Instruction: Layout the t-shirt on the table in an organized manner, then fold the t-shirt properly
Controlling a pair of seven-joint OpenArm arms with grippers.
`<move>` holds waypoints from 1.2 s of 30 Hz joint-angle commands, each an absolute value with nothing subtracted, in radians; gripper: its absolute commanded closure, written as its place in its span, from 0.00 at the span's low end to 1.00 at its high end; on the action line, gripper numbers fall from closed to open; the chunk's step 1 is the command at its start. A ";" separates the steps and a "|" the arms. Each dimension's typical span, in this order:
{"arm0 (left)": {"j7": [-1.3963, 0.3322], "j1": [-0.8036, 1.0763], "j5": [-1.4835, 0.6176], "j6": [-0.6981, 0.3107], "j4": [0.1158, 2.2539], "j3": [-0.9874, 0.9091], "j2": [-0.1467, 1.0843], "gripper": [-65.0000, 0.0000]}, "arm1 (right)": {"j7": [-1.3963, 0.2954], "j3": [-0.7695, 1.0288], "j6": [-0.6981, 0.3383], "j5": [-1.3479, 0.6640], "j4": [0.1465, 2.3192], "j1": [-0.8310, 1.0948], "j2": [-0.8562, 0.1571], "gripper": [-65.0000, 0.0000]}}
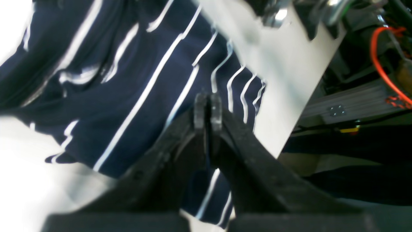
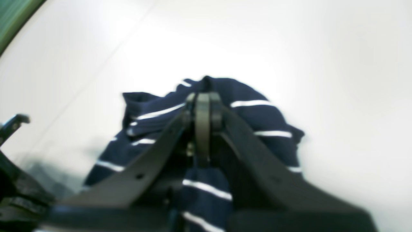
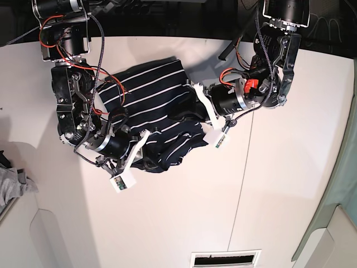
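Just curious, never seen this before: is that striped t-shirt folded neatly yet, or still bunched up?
Bunched up. The t-shirt lies crumpled and wrinkled on the table, beneath both arms' fingers, with no tidy folds.

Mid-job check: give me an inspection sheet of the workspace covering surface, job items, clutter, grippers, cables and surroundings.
Surface: big flat white table with a thin dark seam line.
Job's things: dark navy white-striped t-shirt, bunched and rumpled between the two arms, not laid flat.
Clutter: small plain grey cloth at the base view's left edge.
Grippers: left gripper shut and empty above the shirt; right gripper shut and empty above it.
Cables: red and black wires along both arms; none seen lying on the shirt.
Surroundings: slotted vent at the table's near edge; dark area behind the arms.
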State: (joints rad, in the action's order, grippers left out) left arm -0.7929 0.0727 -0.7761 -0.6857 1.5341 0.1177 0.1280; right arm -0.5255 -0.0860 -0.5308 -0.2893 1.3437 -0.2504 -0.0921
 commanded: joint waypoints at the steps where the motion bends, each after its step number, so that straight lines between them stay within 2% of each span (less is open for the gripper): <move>1: -0.785 0.079 -0.801 -0.698 1.555 0.117 0.131 0.99 | -0.522 -0.084 -0.537 -0.325 1.375 -0.266 -0.100 1.00; 9: -0.783 0.178 -0.811 -0.698 1.567 0.117 0.137 0.99 | -0.532 -0.053 -0.537 -0.341 1.464 -0.104 -0.102 1.00; 16: -0.783 0.311 -0.807 -0.698 1.748 0.089 0.207 0.99 | -0.546 0.028 -0.538 -0.360 1.655 0.121 -0.124 1.00; 27: -0.774 0.543 -0.712 -0.698 1.785 0.049 0.348 0.99 | -0.561 0.031 -0.566 -0.440 1.770 0.438 -0.262 1.00; 30: -0.771 0.613 -0.699 -0.698 1.785 -0.012 0.352 0.99 | -0.561 0.029 -0.573 -0.453 1.778 0.512 -0.298 1.00; 36: -0.725 0.739 -0.534 -0.698 1.751 -0.031 0.352 0.99 | -0.561 -0.022 -0.573 -0.437 1.776 0.640 -0.377 1.00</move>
